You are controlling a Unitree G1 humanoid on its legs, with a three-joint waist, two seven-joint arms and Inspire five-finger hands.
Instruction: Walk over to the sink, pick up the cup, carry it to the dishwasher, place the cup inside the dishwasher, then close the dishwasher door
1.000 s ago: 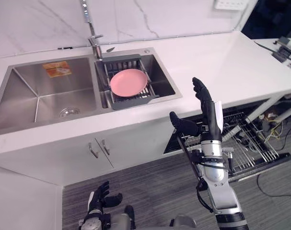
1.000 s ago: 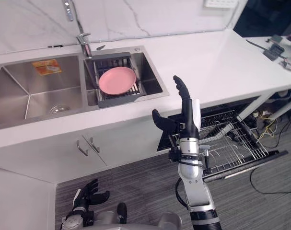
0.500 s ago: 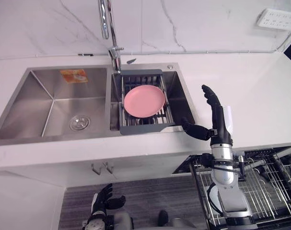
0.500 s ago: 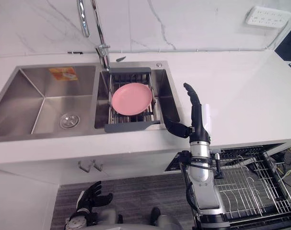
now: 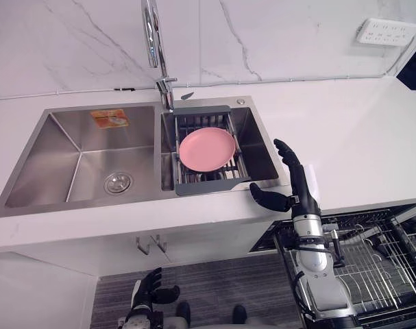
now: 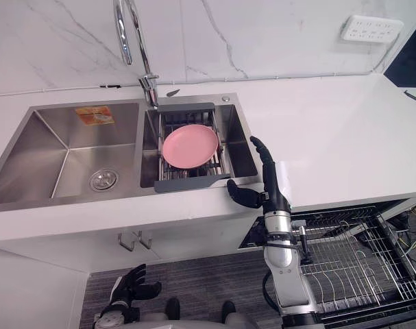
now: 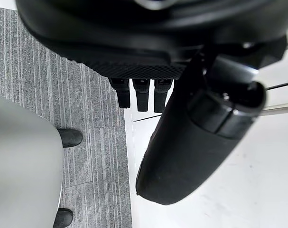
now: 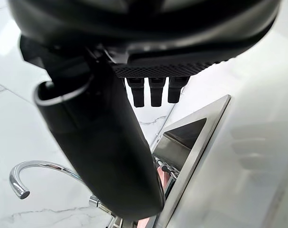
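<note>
Obs.: the sink (image 5: 77, 205) has 2 basins. A grey drain rack (image 5: 208, 186) spans the right basin just below the faucet (image 5: 153, 41). On it, lying flat, is a pink plate (image 5: 206, 149). It is a plate rather than a cup, so I take it as the item to be moved. It rests on the rack bars, clear of the basin floor, presumably left there to drain. That also leaves its rim free all round.

Right robot hand (image 5: 295, 190): raised over the front edge of the white tabletop (image 5: 345, 130), just to the right of the sink. Fingers straight, thumb spread wide toward the basin, holding nothing. It is near the plate but apart from it. Judgement: this is a pre-grasp posture, with the span opened early so it can come in over the rack.

Left robot hand (image 5: 147, 293): hanging low in front of the cabinet, fingers relaxed, empty, idle.

The dishwasher (image 5: 379, 260) stands at lower right with its wire rack pulled out, probably left open so the item can go straight in.

Stage: approach to the sink about done; pick-up not yet made.

Risk: a flat plate offers only a thin edge, so the grasp likely needs the thumb under the rim.
</note>
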